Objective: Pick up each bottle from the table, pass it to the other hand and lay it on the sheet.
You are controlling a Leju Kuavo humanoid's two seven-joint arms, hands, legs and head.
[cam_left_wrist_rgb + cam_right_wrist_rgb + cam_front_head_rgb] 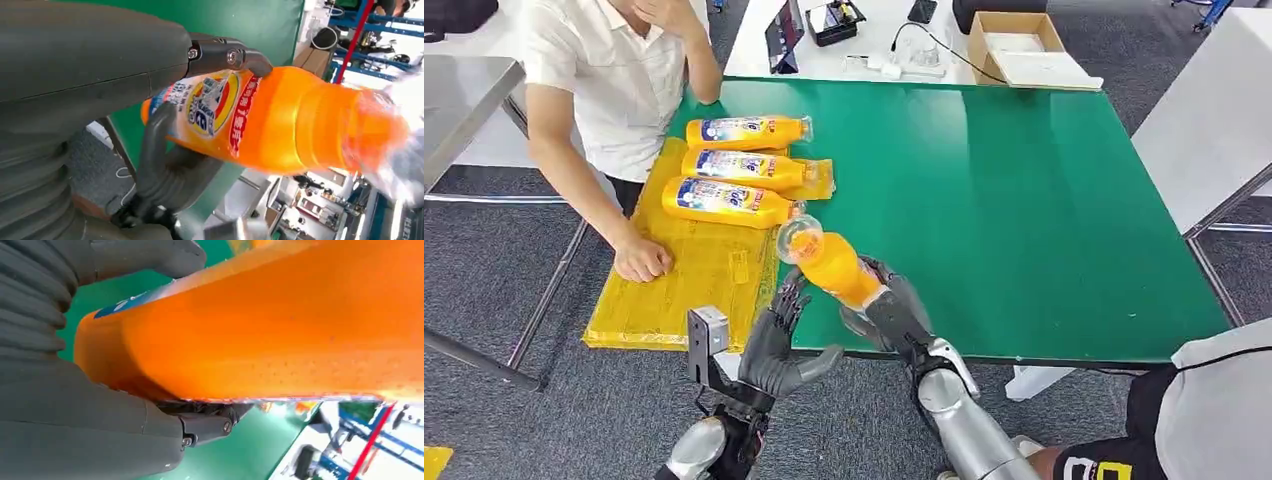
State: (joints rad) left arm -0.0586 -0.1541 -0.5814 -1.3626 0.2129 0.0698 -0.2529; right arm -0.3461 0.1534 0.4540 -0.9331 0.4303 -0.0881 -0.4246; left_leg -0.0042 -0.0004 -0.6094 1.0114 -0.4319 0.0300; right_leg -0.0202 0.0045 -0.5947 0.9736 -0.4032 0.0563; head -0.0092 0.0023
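Right hand grips orange bottle; left hand spread beside

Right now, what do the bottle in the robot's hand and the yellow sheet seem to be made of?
The held bottle looks like opaque, glossy plastic: the wall itself is orange, the cap is transparent, and a printed label wraps it. The right hand grips its base. The yellow sheet seems thin plastic film, perhaps a bag: it lies flat, slightly wrinkled, with a faint sheen and faint print.

There are 4 orange bottles, 1 yellow sheet, 1 green table, 1 cardboard box and 1 tablet.
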